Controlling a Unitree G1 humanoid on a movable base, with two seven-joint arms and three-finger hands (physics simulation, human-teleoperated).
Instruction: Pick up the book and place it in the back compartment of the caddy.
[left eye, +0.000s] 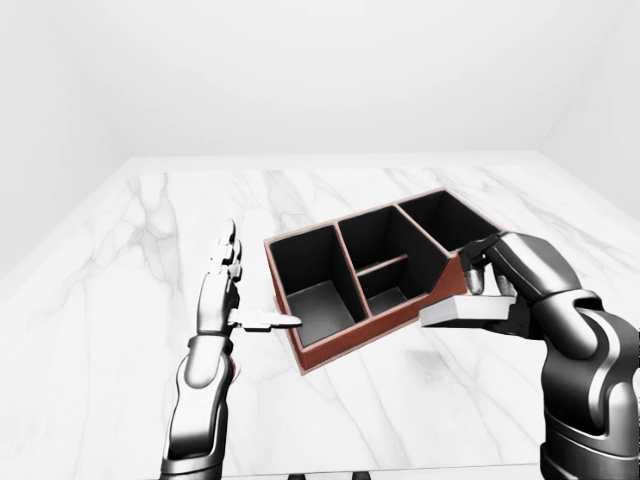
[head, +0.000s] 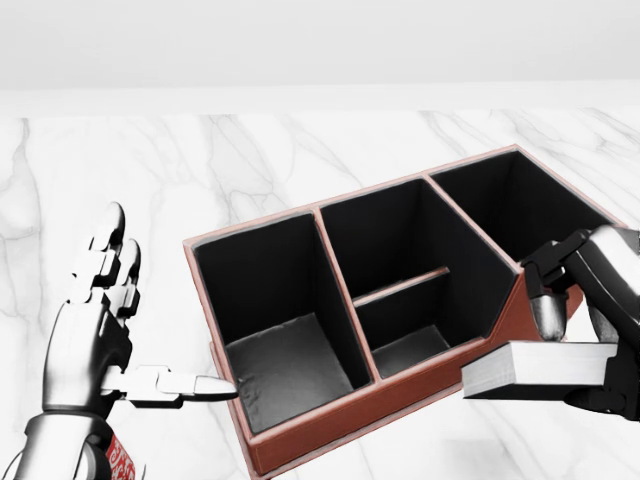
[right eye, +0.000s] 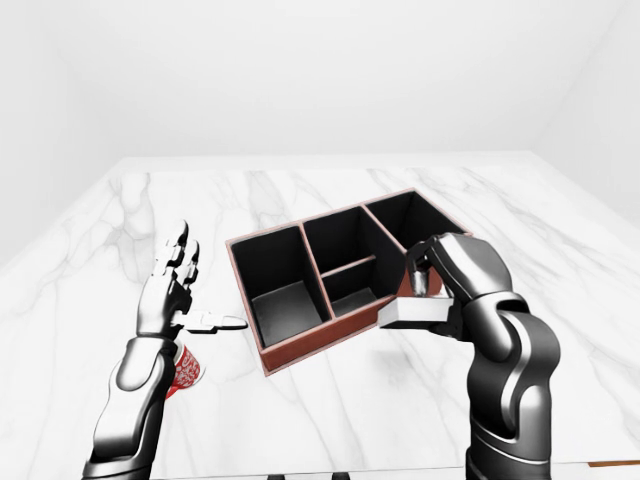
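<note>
A: The right hand (head: 585, 330) in the head view: what is it doing?

B: Its fingers (head: 548, 312) are clamped around the book (head: 535, 367), which lies flat in the grip, page edges pointing left, lifted clear of the marble table (head: 300, 150). The book sits at the lower right, overlapping the brown wall of the caddy (head: 400, 300) beside the low two-part middle section.

A: And the left hand (head: 100, 330)?

B: Spread wide, fingers pointing up, thumb stretched toward the caddy's leftmost compartment, holding nothing. A red patterned cup (head: 120, 460) peeks out under its wrist.

A: Does the left-eye view add anything?

B: The whole caddy shows there, angled on the table, three black-lined sections running from lower left to upper right. The book hangs at its right side, just off the sloped wall; I can't tell whether they touch.

A: The right-eye view?

B: The same layout. The cup is clearer under the left forearm, and the book hovers over the table next to the caddy, not inside any compartment.
</note>
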